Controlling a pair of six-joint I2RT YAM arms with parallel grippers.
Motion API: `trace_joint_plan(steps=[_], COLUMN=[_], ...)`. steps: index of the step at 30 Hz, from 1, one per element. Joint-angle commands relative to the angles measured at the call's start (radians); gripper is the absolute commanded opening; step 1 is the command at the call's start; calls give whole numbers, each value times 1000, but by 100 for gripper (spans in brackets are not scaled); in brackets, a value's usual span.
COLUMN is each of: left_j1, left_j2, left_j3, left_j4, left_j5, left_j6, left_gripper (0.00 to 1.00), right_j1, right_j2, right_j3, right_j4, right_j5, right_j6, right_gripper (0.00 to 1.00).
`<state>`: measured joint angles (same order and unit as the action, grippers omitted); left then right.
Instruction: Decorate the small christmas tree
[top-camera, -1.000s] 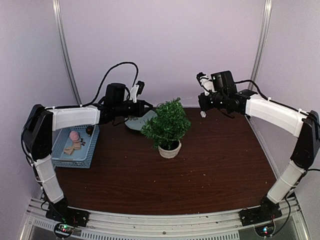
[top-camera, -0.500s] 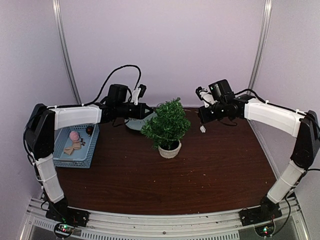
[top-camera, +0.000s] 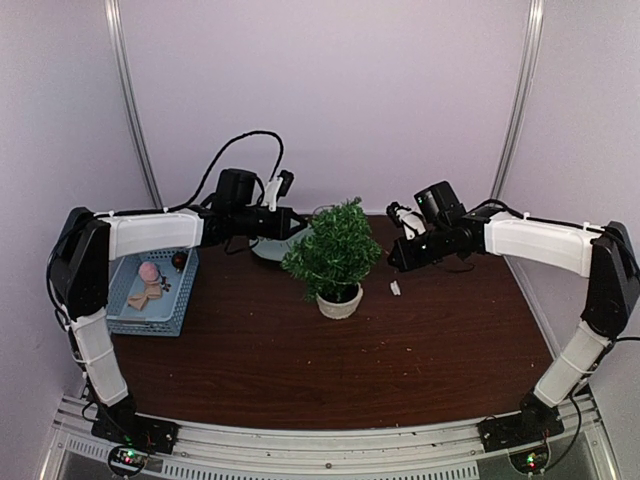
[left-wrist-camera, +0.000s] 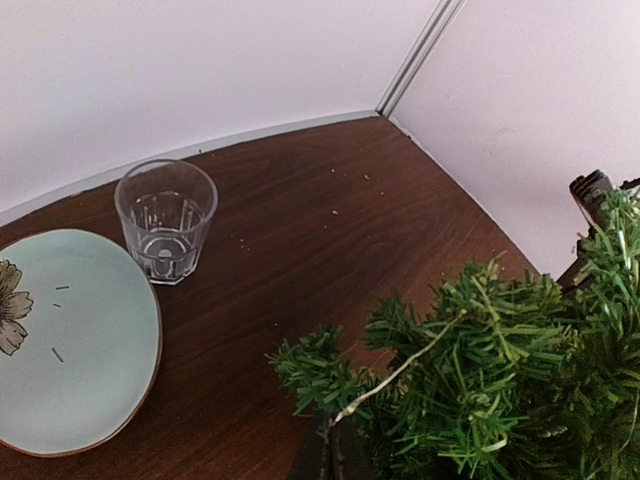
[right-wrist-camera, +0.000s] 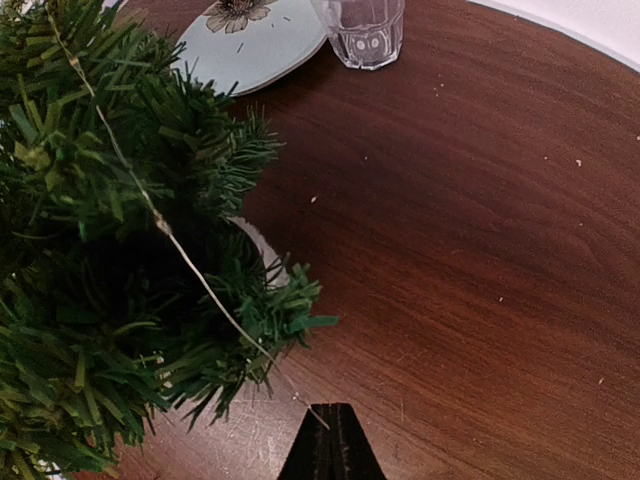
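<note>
The small christmas tree (top-camera: 333, 250) stands mid-table in its off-white pot (top-camera: 340, 300). A thin pale light wire (left-wrist-camera: 400, 372) lies across its top branches. My left gripper (top-camera: 300, 222) is at the tree's left side, jaws shut on one end of the wire, seen in the left wrist view (left-wrist-camera: 333, 455). My right gripper (top-camera: 393, 264) is at the tree's right side, low, jaws shut on the other end of the wire (right-wrist-camera: 190, 265). A small white piece (top-camera: 395, 288) is below the right gripper; I cannot tell whether it hangs or rests on the table.
A pale green flowered plate (left-wrist-camera: 70, 350) and a clear glass cup (left-wrist-camera: 166, 220) sit behind the tree on the left. A blue basket (top-camera: 118, 325) at the far left holds a pink ornament (top-camera: 148, 272) and other small pieces. Walls close off the back and sides.
My right gripper has come down and leftward toward the tree, and the small white piece below it has dropped lower. My left gripper has barely moved.
</note>
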<state>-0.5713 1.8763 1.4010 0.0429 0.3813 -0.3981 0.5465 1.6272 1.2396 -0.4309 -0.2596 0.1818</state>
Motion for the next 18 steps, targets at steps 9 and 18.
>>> trace_joint_plan(steps=[9, 18], left_j1=[4, 4], left_j2=[-2, -3], left_j3=[16, 8], left_j4=[9, 15], left_j5=[-12, -12], left_j6=[15, 13], left_gripper=[0, 0], right_j1=[18, 24], right_j2=[-49, -5], right_j3=[-44, -93], right_j4=[55, 142], right_j5=[-84, -138], right_j6=[65, 110], right_gripper=[0, 0])
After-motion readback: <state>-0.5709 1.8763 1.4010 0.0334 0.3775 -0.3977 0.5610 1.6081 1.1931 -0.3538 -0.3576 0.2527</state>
